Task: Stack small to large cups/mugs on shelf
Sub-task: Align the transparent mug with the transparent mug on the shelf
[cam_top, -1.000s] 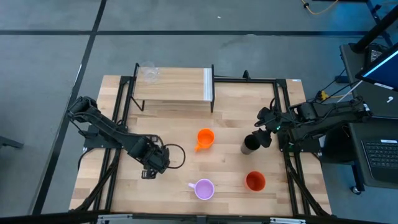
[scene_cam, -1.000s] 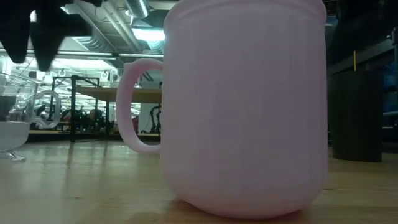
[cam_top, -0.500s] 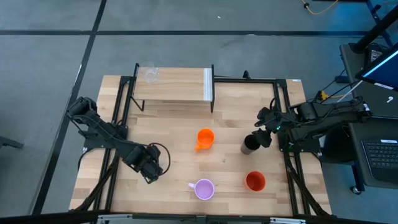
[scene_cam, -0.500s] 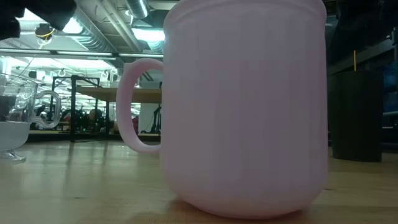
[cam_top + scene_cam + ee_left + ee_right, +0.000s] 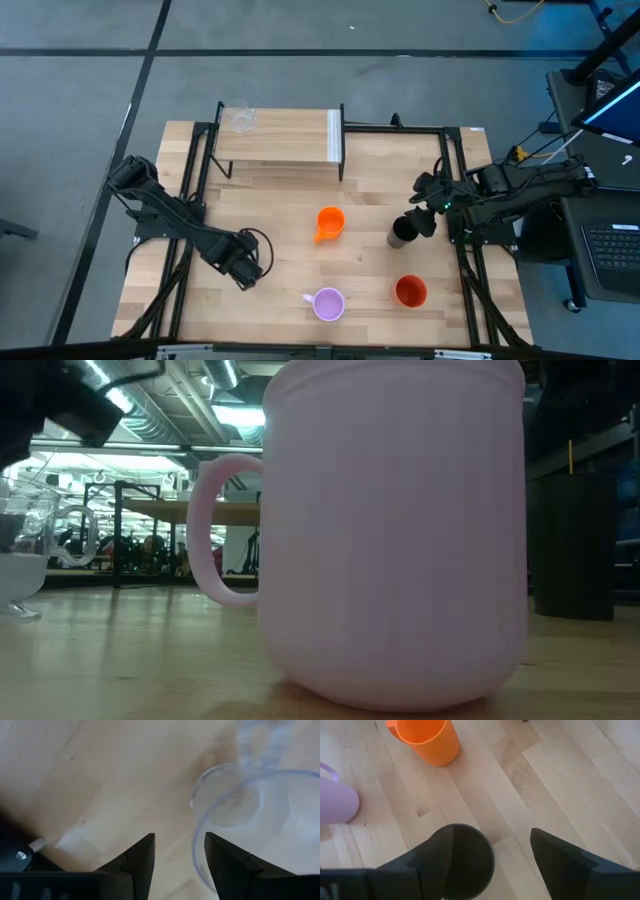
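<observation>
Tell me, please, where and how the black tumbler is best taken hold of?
Grip the black tumbler across its round wall just under the rim, coming from above with the right gripper beside it. It stands upright, has no handle, and its mouth is open.

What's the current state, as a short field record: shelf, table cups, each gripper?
shelf: low light-wood shelf, one clear glass at its far left corner
table cups: orange handled mug, lilac handled mug, red-orange handleless cup
left gripper: open beside a second clear glass, front left
right gripper: open above and beside black tumbler
</observation>
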Controlling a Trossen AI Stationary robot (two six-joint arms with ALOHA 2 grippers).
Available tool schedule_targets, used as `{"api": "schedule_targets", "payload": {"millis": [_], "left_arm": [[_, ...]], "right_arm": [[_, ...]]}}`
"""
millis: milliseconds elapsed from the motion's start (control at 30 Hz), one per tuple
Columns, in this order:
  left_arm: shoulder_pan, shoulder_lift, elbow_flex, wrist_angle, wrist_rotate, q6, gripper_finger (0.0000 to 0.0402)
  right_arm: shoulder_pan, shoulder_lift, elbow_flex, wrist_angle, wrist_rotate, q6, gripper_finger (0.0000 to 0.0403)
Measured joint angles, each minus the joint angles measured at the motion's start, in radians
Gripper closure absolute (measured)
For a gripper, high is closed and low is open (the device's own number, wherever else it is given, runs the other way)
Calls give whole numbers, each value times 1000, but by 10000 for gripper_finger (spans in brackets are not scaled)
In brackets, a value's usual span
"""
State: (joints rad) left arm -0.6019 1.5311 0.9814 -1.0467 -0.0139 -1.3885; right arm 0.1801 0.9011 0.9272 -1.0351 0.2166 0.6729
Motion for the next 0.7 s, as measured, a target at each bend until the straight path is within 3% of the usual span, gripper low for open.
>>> {"api": "schedule_targets", "payload": {"millis": [267,367,533,700], "left_arm": [[19,0,-24,59,-2,1,243],[28,0,-24,65,-2,0,280],[49,0,-24,65,-24,8,387],[94,-3,39,10,26,131,398]], "right_arm": [[0,0,0,0,0,0,137],[0,0,0,0,0,0,137],[0,0,0,0,0,-1,137],[0,0,0,-1,1,-19,137]]}}
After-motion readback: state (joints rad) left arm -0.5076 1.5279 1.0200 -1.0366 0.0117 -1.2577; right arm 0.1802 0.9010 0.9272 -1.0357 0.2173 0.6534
